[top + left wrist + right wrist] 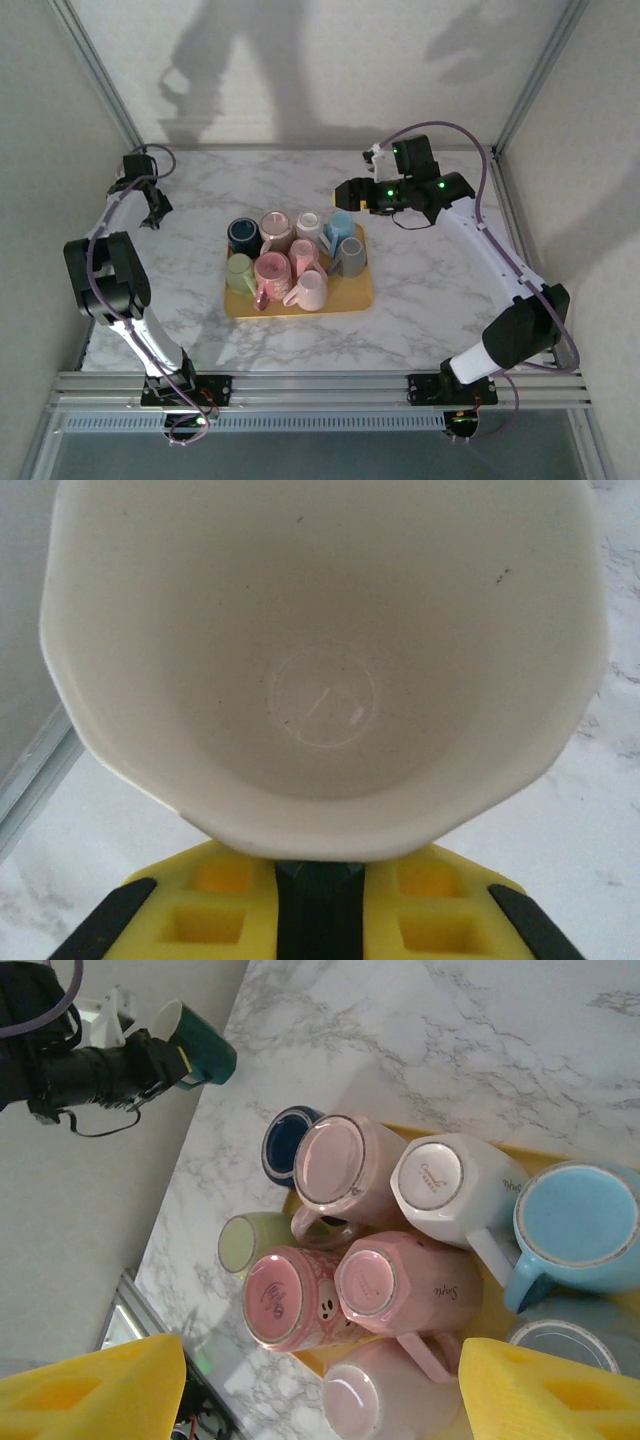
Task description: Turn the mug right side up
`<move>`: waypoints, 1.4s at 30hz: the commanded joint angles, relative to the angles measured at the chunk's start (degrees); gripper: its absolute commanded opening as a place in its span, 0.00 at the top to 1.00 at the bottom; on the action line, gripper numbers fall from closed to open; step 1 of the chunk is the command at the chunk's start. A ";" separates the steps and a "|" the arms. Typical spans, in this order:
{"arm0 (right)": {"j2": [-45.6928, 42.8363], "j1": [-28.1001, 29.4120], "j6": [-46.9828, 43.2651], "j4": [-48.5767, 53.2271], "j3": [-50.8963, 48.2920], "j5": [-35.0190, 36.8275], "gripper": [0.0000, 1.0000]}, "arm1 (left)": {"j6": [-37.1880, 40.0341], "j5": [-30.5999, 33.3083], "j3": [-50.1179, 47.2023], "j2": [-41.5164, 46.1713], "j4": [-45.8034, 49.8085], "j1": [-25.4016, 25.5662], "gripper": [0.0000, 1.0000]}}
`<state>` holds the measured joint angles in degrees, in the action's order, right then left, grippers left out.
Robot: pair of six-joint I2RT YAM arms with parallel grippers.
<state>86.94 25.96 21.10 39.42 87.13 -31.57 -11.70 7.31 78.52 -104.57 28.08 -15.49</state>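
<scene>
Our left gripper (320,870) clamps an empty mug (320,660), its outside hidden from us. Our right gripper (320,1390) gapes empty over the tray (300,306) of mugs (330,1160), some cut off.

Dark green mug (207,1053), white inside, gripped by the left end effector (320,885), mouth facing its wrist.

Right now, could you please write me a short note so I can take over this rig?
Left hand: shut on the green mug by its handle, at the table's far left, off the yellow tray.
Right hand: open, empty, by the tray's far right corner.
Done: one mug in hand.
Left: set it down upright; whether it stands yet, I cannot tell. Several pink mugs and a white mug on the tray sit base up.
</scene>
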 commanded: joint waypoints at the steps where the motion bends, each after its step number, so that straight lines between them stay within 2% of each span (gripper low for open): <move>1: 1.17 -0.53 0.77 -1.36 2.12 -1.01 0.27 | 1.09 0.28 4.25 -1.46 -5.09 -0.36 1.00; 13: 2.10 -0.70 1.43 -1.80 3.17 -1.43 0.26 | 0.65 -1.38 4.84 -5.68 -7.17 -0.42 0.98; 15: 2.03 -0.73 1.59 -1.78 3.05 -1.47 0.26 | 0.49 -1.64 4.80 -5.49 -7.01 -0.42 0.94; 19: 1.66 -0.73 2.07 -1.90 2.45 -1.21 0.25 | 0.54 -2.37 4.49 -4.00 -7.00 -0.32 0.75; 24: 0.77 -0.73 1.84 -1.33 1.73 0.54 0.24 | 0.83 -2.65 5.82 -2.15 -4.83 -0.29 0.63; 29: -1.84 -0.73 0.65 1.97 0.73 6.56 0.25 | 0.73 -4.21 5.40 3.40 -2.08 -0.22 0.54; 36: -6.71 -0.68 -1.88 9.54 -2.22 17.59 0.27 | 0.50 -7.48 -0.87 15.15 1.86 0.63 0.49; 40: -10.45 -0.73 -3.04 13.38 -5.58 23.88 0.30 | 0.33 -13.07 -6.06 23.40 3.55 1.20 0.48; 42: -12.14 -0.73 -3.33 14.54 -7.74 25.61 0.31 | 0.06 -18.42 -8.75 26.98 3.61 1.73 0.48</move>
<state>77.19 25.47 19.62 49.12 82.17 -12.05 -11.33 -3.14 73.45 -81.52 28.32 -14.70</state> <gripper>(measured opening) 0.692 0.520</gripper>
